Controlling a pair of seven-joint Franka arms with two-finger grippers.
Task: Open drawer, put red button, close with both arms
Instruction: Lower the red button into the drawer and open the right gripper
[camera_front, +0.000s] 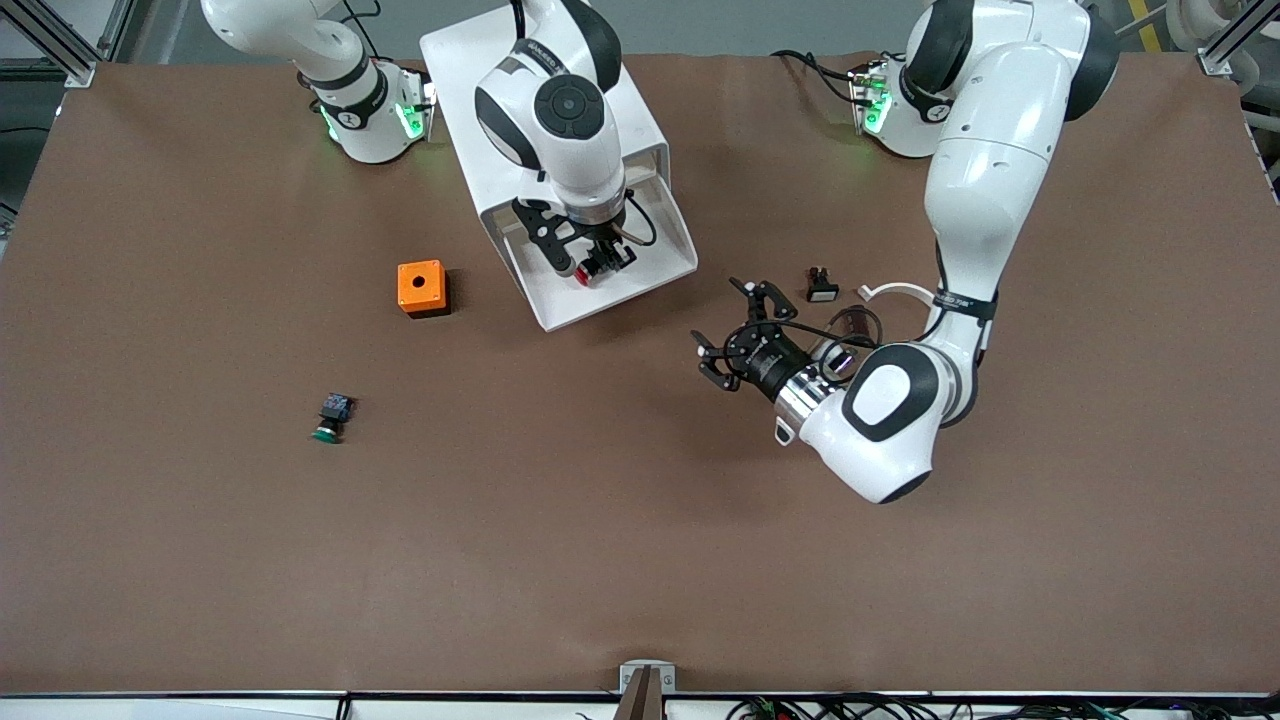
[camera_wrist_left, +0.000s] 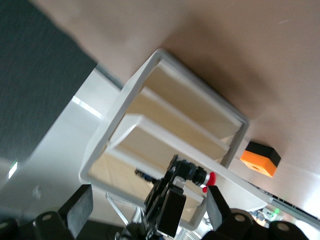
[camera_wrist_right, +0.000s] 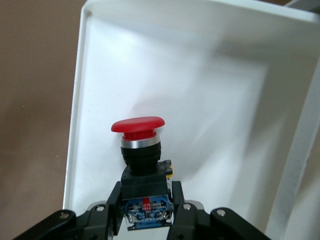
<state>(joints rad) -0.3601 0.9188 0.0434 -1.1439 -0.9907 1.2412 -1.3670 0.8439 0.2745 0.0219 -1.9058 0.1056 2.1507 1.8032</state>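
The white cabinet (camera_front: 455, 80) stands between the arm bases with one drawer (camera_front: 640, 262) pulled out toward the front camera, its white tray showing. My right gripper (camera_front: 595, 262) is over that tray, shut on the black body of the red button (camera_front: 584, 276). In the right wrist view the gripper (camera_wrist_right: 145, 197) clamps the blue-and-black body and the red cap (camera_wrist_right: 138, 125) points at the tray (camera_wrist_right: 215, 95). My left gripper (camera_front: 727, 328) is open and empty, high over the table beside the drawer, toward the left arm's end. The left wrist view shows the cabinet (camera_wrist_left: 165, 107) and red cap (camera_wrist_left: 211, 178).
An orange box with a hole (camera_front: 421, 288) sits beside the drawer toward the right arm's end, also in the left wrist view (camera_wrist_left: 260, 159). The green-capped button (camera_front: 331, 419) lies nearer the front camera. A small black-and-white part (camera_front: 821, 287) and a white clip (camera_front: 893, 290) lie by the left arm.
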